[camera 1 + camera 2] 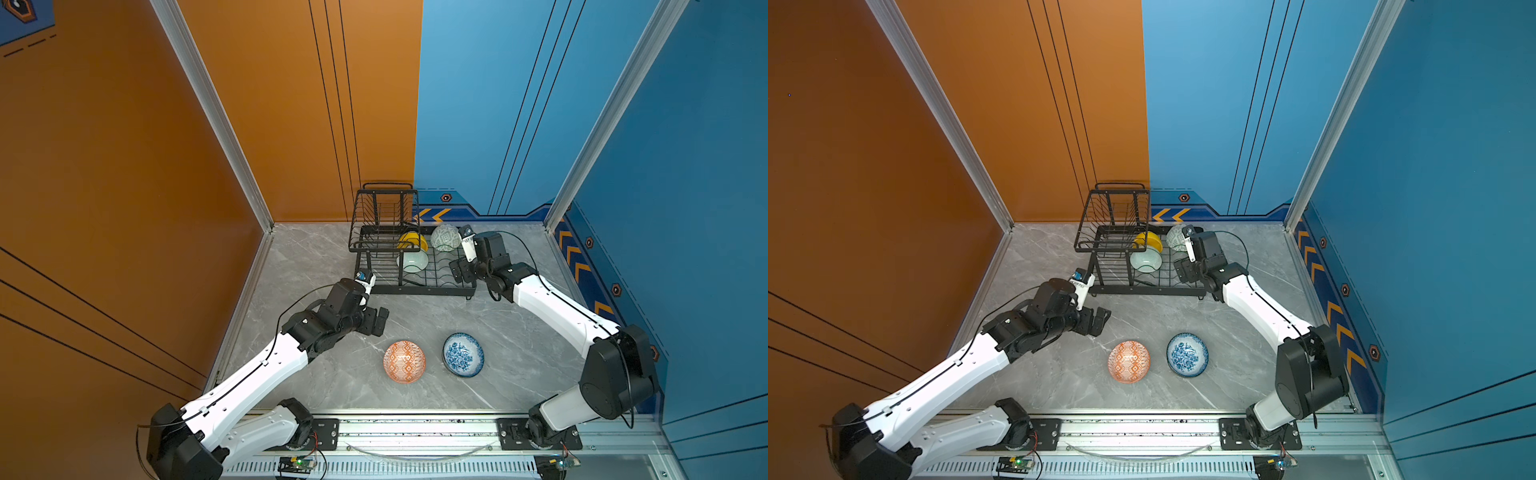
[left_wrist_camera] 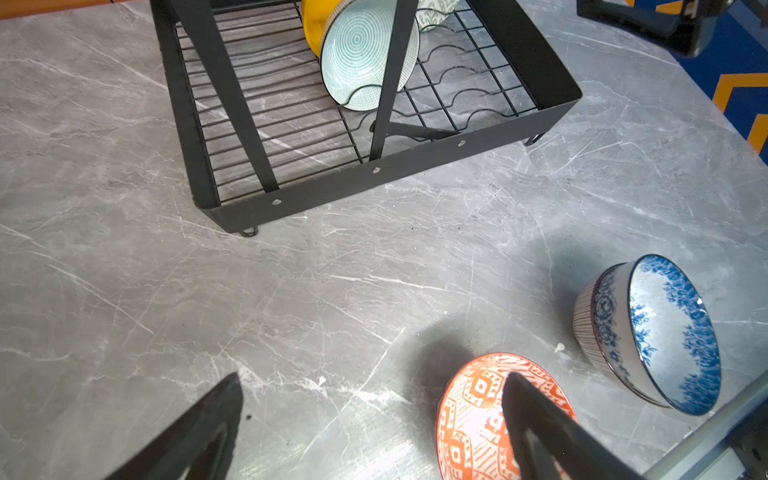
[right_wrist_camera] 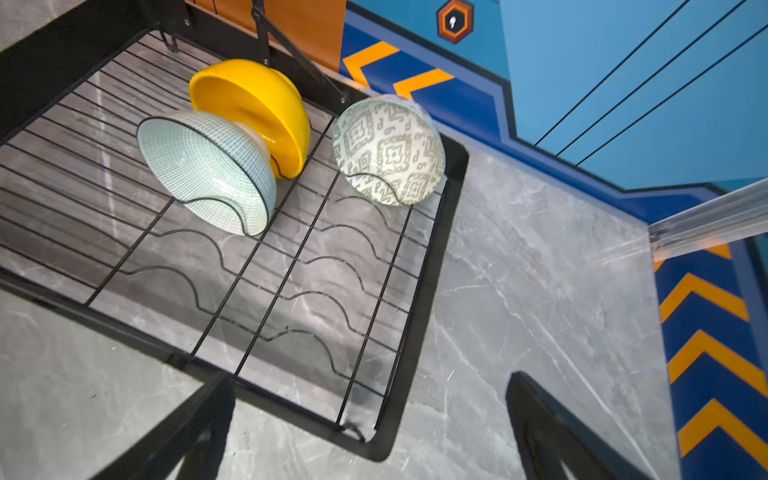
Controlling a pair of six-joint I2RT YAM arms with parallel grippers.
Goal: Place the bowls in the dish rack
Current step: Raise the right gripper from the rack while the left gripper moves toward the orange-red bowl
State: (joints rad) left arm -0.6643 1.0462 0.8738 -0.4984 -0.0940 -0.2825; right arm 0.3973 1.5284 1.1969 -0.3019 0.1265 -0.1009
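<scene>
The black wire dish rack [image 1: 419, 289] [image 1: 1142, 291] stands at the back of the grey table. Three bowls rest on edge in its lower tray: yellow [image 3: 257, 108], pale mint ringed [image 3: 208, 166] and grey-green patterned [image 3: 390, 149]. An orange diamond-patterned bowl [image 1: 404, 361] [image 2: 473, 407] and a blue floral bowl [image 1: 463, 354] [image 2: 665, 332] sit on the table in front. My left gripper [image 1: 380, 322] [image 2: 374, 378] hangs open and empty, left of and above the orange bowl. My right gripper [image 1: 461, 270] [image 3: 370, 378] is open and empty over the rack's near right corner.
The rack's raised basket tier [image 1: 384, 220] stands over its left half. An orange wall [image 1: 124, 187] closes the left side and a blue wall the right; the back wall is orange on its left half and blue on its right. A metal rail [image 1: 415, 432] with both arm bases runs along the front edge.
</scene>
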